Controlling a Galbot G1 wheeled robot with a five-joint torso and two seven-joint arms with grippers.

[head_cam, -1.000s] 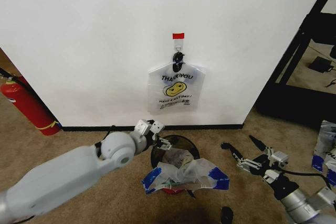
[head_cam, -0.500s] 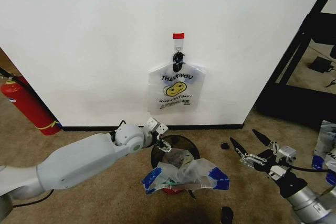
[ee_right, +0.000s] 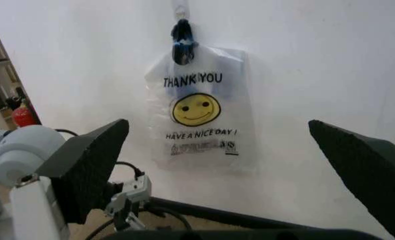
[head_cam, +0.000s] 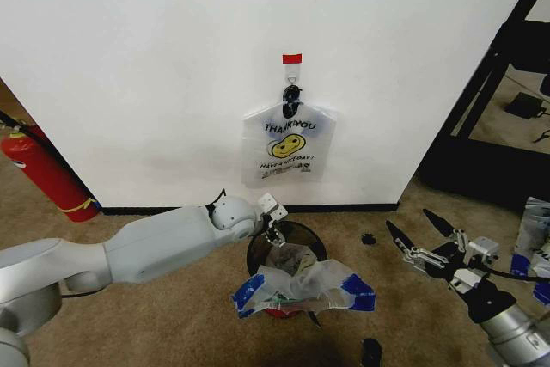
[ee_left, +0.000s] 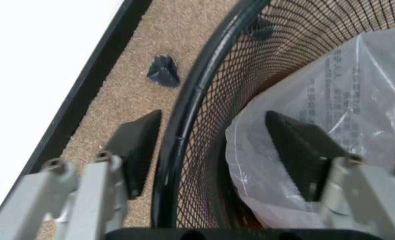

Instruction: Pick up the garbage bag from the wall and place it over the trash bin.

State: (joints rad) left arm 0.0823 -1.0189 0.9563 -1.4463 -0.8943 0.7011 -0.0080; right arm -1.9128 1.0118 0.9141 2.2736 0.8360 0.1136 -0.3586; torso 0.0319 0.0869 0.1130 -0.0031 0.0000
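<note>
The garbage bag, with blue patches at its edges, lies crumpled over the front of the black mesh trash bin, partly inside it. My left gripper is open at the bin's far rim. In the left wrist view its fingers straddle the trash bin's rim, one outside over the carpet, one inside beside the garbage bag. My right gripper hovers open above the carpet to the right of the bin. From the right wrist the right gripper faces the wall.
A second smiley bag hangs on a black hook under red tape. A red fire extinguisher leans at the left. A black shelf frame stands at the right. A small black scrap lies by the baseboard.
My left arm has stretched to the right, bringing its gripper down onto the bin's far rim. The right gripper has drifted a little up, its fingers still spread wide.
</note>
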